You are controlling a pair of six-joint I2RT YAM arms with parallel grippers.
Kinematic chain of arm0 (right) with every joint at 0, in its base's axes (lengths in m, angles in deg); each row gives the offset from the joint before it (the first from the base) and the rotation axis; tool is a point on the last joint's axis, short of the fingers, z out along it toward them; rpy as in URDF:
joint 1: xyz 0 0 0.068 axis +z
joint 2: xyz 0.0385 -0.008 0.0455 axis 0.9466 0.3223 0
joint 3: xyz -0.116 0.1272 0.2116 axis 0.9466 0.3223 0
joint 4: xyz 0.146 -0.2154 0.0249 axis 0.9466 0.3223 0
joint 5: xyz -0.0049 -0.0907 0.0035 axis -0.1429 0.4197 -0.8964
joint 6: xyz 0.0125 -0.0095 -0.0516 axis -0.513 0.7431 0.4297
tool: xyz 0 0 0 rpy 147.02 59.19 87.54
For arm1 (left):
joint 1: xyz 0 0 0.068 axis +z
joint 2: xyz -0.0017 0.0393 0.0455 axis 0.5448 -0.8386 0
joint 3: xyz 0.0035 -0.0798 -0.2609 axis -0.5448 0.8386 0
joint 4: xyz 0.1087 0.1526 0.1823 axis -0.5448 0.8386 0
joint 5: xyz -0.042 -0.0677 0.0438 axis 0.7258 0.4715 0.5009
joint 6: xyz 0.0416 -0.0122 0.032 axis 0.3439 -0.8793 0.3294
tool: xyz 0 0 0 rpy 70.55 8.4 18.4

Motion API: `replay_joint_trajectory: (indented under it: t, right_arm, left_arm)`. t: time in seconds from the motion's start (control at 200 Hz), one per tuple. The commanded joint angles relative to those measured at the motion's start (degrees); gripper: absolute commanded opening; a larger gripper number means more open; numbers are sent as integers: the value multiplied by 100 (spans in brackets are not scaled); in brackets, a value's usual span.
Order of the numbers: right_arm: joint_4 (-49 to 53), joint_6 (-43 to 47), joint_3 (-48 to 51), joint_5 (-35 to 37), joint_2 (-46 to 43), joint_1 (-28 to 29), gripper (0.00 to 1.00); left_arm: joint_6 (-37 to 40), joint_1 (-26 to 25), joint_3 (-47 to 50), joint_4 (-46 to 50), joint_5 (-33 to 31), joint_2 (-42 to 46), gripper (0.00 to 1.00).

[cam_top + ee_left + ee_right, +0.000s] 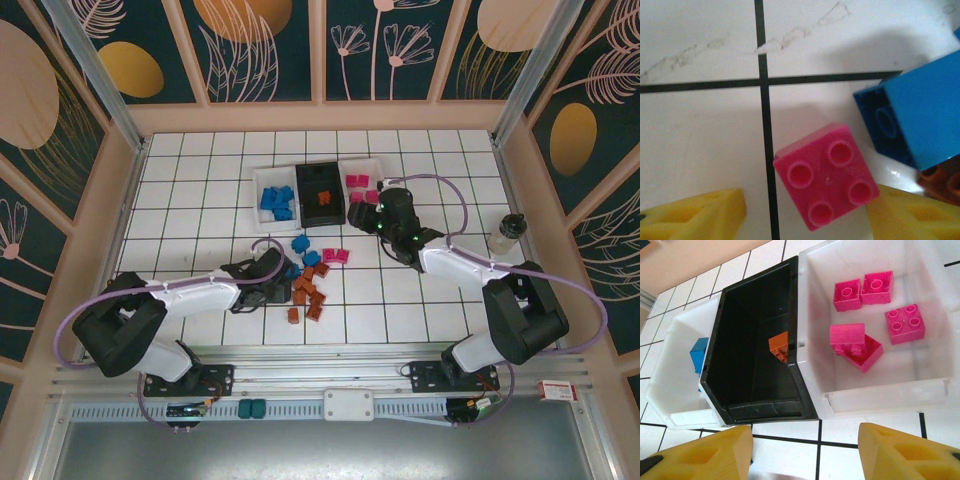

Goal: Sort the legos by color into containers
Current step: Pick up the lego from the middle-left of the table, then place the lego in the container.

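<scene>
In the left wrist view a magenta-pink lego [826,176] lies studs up on the white tile between my yellow fingers [695,212]. The right finger touches it and the left one stands apart, so my left gripper [807,206] is open around it. A blue lego [925,115] and an orange-brown one [942,182] lie just to its right. The containers stand in a row: a white bin [670,390] with blue legos, a black bin [755,405] with an orange lego [780,346], and a white bin [890,390] with several pink legos. My right gripper [805,450] hovers open and empty before them.
From above, loose orange-brown legos [308,290], blue ones [300,245] and pink ones [336,257] lie mid-table beside my left gripper [283,272]. My right gripper [385,215] is near the bins. A small bottle [508,232] stands at the right wall.
</scene>
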Motion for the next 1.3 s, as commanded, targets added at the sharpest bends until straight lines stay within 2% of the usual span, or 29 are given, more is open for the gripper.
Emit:
replay_joint_trajectory:
  t: [0.0, 0.35, 0.465, 0.616, 0.841, 1.036, 1.171, 1.296]
  right_arm:
    - [-182, -27, 95, -24, -197, -67, 58]
    - [-229, -71, 127, -25, -174, -77, 58]
    - [-192, -50, 155, -25, -236, -80, 58]
    - [-199, -55, 179, -20, -243, -99, 58]
    - [-210, -71, 197, 26, -291, -140, 58]
    - [-157, -104, 424, 151, -644, -217, 58]
    - [-119, -158, 704, 177, -943, -284, 59]
    - [11, -185, 880, 204, -1131, -292, 58]
  left_arm:
    - [243, 214, -80, -869, -526, 36, 66]
    - [79, 201, 33, -1003, -199, -381, 58]
    - [-40, 61, 132, -1003, -88, -396, 56]
    - [-224, -79, 281, -868, -20, -338, 39]
    - [-316, -78, 246, -584, 24, 308, 32]
    - [17, -80, -680, -409, -13, 222, 31]
    - [431, -38, -1919, -464, -106, -549, 29]
    - [765, 53, -3489, -573, 78, -1564, 29]
